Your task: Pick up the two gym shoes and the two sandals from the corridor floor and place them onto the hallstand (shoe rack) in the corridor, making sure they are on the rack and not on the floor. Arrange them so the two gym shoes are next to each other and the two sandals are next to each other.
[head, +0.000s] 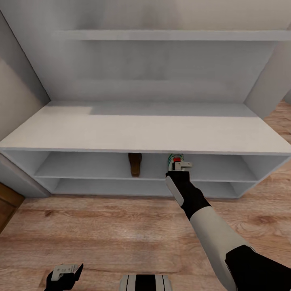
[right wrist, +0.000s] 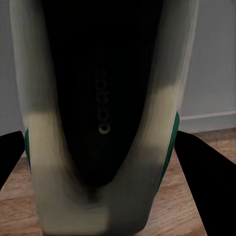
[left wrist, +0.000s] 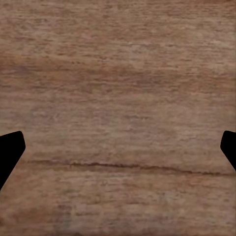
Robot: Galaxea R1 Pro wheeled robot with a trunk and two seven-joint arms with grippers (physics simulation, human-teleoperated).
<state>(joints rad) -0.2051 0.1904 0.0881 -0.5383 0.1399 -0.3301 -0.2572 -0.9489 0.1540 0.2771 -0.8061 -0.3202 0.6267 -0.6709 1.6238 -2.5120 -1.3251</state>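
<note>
The pale grey hallstand stands in front of me, with two open shelf slots under its wide top. A brown sandal rests in the upper slot near the middle. Just right of it, a white gym shoe with green stripes and a red label sits at the slot's front edge, partly under the top. My right gripper is shut on it. In the right wrist view the gym shoe fills the space between the right gripper fingers, heel toward the camera. My left gripper hangs open over the corridor floor.
Wood-plank floor stretches between me and the hallstand. A floating shelf runs above the bench top. A grey wall panel flanks the left end, and a wooden door edge shows at far left.
</note>
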